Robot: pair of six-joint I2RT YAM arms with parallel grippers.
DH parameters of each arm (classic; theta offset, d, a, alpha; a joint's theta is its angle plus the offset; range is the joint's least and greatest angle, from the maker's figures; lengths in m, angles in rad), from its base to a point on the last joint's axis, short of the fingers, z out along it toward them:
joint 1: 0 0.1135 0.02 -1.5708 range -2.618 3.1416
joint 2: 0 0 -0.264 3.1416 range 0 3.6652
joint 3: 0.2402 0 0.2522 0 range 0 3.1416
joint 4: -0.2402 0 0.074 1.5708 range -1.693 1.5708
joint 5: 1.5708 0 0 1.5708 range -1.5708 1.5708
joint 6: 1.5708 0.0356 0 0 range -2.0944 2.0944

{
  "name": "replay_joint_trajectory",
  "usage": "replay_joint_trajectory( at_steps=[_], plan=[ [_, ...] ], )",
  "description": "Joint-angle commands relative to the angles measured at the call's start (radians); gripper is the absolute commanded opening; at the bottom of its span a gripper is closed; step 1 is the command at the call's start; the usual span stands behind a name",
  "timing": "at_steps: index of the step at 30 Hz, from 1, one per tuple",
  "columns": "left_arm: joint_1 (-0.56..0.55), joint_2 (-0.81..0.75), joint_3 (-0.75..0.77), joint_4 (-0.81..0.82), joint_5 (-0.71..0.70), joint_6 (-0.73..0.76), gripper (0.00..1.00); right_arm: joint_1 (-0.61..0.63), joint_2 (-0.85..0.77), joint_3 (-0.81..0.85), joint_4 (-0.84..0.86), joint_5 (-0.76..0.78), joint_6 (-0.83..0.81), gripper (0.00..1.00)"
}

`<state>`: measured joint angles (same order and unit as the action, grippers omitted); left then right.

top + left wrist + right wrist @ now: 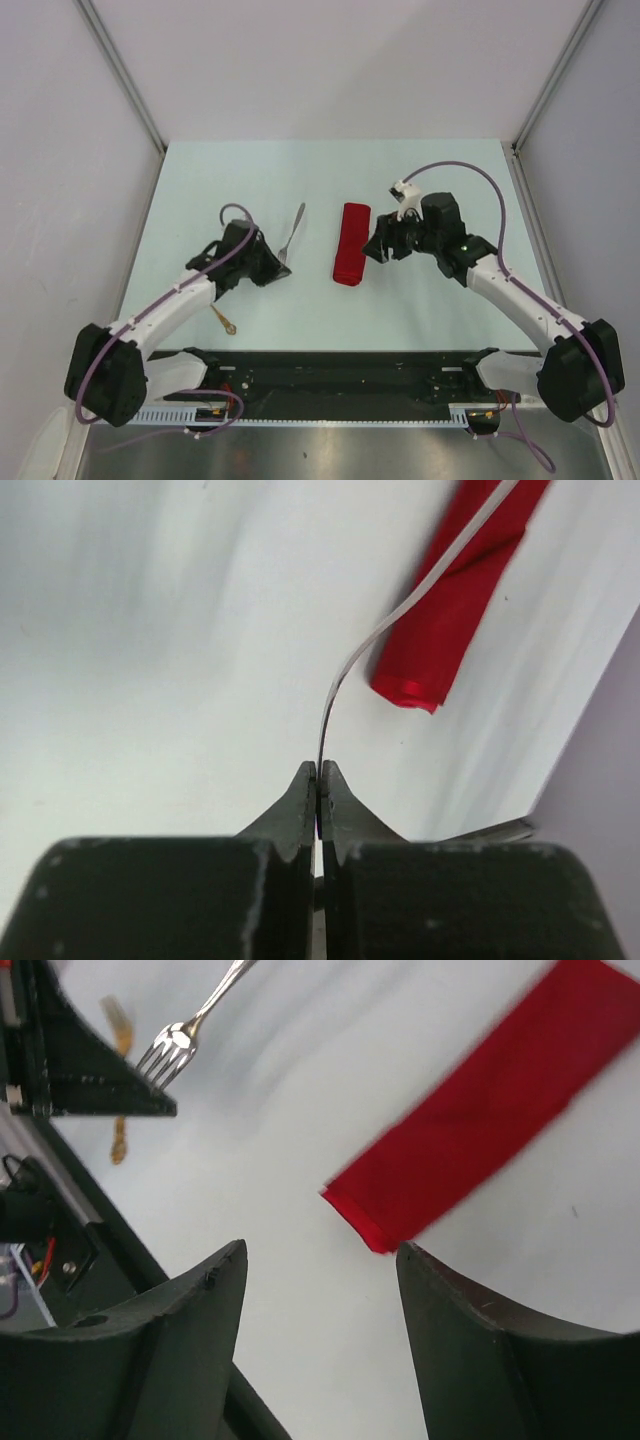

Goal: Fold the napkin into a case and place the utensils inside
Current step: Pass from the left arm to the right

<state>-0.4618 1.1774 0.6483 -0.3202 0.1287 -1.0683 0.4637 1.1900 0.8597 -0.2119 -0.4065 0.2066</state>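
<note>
The napkin (350, 243) lies on the table as a narrow folded red strip, also seen in the left wrist view (450, 610) and the right wrist view (480, 1130). My left gripper (282, 266) (318, 766) is shut on the tine end of a fork (294, 230) (345, 675) (170, 1045), one of the utensils. The fork's handle points away towards the back. A second, gold utensil (224, 320) (118, 1135) lies beside the left arm. My right gripper (378, 248) (322, 1247) hangs open just right of the napkin's near end, nothing between its fingers.
The pale table (250, 180) is walled at the left, right and back. A black rail (340, 372) with the arm bases runs along the near edge.
</note>
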Motion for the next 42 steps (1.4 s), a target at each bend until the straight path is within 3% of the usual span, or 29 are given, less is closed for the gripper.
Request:
replay_joint_trajectory(
  at_steps=[1,5,9,11,14,19,26,29,31,32,33,34,36,37,38,39,42],
  plan=[
    [0.015,-0.080,0.256,-0.352,-0.022,0.480,0.00,0.116,0.048,0.153,0.059,-0.181,-0.244,0.65],
    [-0.006,-0.099,0.463,-0.571,-0.054,0.681,0.00,0.268,0.069,0.232,-0.012,-0.158,-0.687,0.71],
    [-0.069,-0.088,0.537,-0.690,-0.046,0.790,0.00,0.386,0.088,0.278,-0.017,0.012,-0.919,0.86],
    [-0.112,-0.088,0.544,-0.711,-0.052,0.804,0.00,0.406,0.129,0.373,-0.097,0.002,-0.958,0.90],
    [-0.196,-0.091,0.548,-0.723,-0.110,0.812,0.00,0.412,0.218,0.485,-0.233,-0.003,-1.021,0.87],
    [-0.256,-0.094,0.548,-0.715,-0.092,0.829,0.00,0.414,0.270,0.496,-0.286,-0.037,-1.056,0.86],
    [-0.258,-0.084,0.593,-0.698,-0.066,0.863,0.00,0.414,0.296,0.451,-0.262,-0.193,-0.971,0.74],
    [-0.256,-0.081,0.616,-0.691,-0.051,0.870,0.00,0.412,0.313,0.441,-0.216,-0.210,-0.910,0.50],
    [-0.256,-0.085,0.616,-0.672,-0.084,0.867,0.00,0.397,0.321,0.437,-0.181,-0.236,-0.862,0.07],
    [-0.252,-0.094,0.616,-0.666,-0.104,0.851,0.00,0.391,0.324,0.429,-0.156,-0.242,-0.770,0.00],
    [-0.242,-0.107,0.614,-0.637,-0.118,0.838,0.07,0.382,0.321,0.395,-0.105,-0.265,-0.727,0.00],
    [-0.232,-0.123,0.591,-0.605,-0.116,0.823,0.29,0.368,0.313,0.366,-0.051,-0.285,-0.678,0.00],
    [-0.163,-0.214,0.550,-0.477,-0.113,0.736,0.55,0.357,0.262,0.238,0.167,-0.261,-0.468,0.00],
    [-0.137,-0.255,0.480,-0.417,-0.107,0.661,0.85,0.337,0.232,0.189,0.274,-0.256,-0.390,0.00],
    [-0.091,-0.353,0.440,-0.364,-0.112,0.622,0.93,0.331,0.206,0.126,0.375,-0.165,-0.274,0.00],
    [-0.075,-0.401,0.395,-0.245,-0.112,0.589,0.95,0.325,0.162,0.078,0.540,-0.123,-0.096,0.00],
    [-0.067,-0.528,0.185,0.020,-0.042,0.458,0.97,0.323,0.116,-0.042,0.685,0.104,0.224,0.00]
  ],
)
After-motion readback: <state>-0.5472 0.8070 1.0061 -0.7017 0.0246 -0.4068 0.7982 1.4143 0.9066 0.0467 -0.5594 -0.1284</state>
